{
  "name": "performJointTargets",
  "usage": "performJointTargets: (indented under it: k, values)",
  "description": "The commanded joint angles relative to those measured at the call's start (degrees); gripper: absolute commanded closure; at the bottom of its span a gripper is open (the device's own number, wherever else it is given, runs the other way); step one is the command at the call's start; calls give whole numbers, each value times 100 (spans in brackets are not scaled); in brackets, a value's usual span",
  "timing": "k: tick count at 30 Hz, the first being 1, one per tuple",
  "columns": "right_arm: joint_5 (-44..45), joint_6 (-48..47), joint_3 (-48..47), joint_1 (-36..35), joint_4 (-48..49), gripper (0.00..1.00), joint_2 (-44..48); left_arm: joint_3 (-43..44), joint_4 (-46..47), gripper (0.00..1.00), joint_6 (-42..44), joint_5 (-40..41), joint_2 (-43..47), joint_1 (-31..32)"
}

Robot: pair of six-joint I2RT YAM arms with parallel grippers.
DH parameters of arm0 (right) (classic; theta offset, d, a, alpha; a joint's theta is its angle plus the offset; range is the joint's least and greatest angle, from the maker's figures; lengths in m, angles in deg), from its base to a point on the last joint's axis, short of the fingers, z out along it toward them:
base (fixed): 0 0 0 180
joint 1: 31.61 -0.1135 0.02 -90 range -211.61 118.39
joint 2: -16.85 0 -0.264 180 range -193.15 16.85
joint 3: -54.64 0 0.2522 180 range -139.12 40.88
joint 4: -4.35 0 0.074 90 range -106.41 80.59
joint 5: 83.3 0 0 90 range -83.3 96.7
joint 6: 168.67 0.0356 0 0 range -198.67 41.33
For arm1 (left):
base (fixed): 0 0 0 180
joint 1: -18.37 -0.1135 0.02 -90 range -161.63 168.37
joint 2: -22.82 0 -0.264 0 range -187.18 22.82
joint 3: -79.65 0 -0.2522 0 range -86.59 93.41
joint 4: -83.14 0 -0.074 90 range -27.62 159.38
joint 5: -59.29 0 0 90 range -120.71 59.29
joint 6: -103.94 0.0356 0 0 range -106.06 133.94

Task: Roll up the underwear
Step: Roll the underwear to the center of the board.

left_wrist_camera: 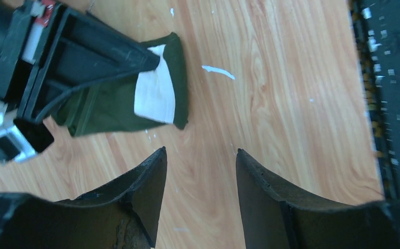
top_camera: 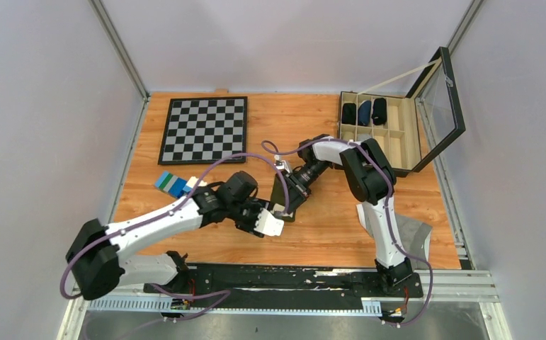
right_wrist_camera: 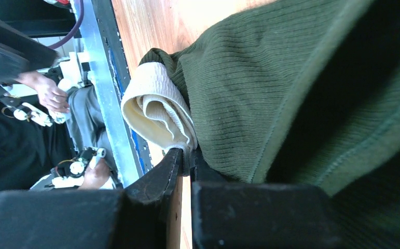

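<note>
Wooden tabletop (top_camera: 326,234) holds the green underwear (left_wrist_camera: 114,114) at its centre, white-lined edge pinched in the right claw (right_wrist_camera: 187,155); turn with that pinch firm, using the spread left claw (left_wrist_camera: 200,155) to pin loose cloth.

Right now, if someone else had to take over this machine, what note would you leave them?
Right end effector: shut on the green underwear at its edge, by the white lining, mid-table.
Left end effector: open, empty, hovering beside the garment.
Done: three dark rolls sit in the open box, far right.
To do: this garment looks folded, not yet rolled; finish rolling it.
</note>
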Motion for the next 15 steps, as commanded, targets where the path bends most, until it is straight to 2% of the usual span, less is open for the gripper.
performJointTargets:
  k: [1, 9, 15]
  values:
    - [635, -167, -74, 6, 306, 100, -386, -113, 1295, 41, 755, 509, -642, 324]
    - [441, -108, -272, 15, 257, 100, -595, -53, 1844, 41, 1102, 295, -1474, 649]
    - [417, -229, -264, 30, 144, 100, -630, -176, 2451, 41, 1439, 847, -2081, 708]
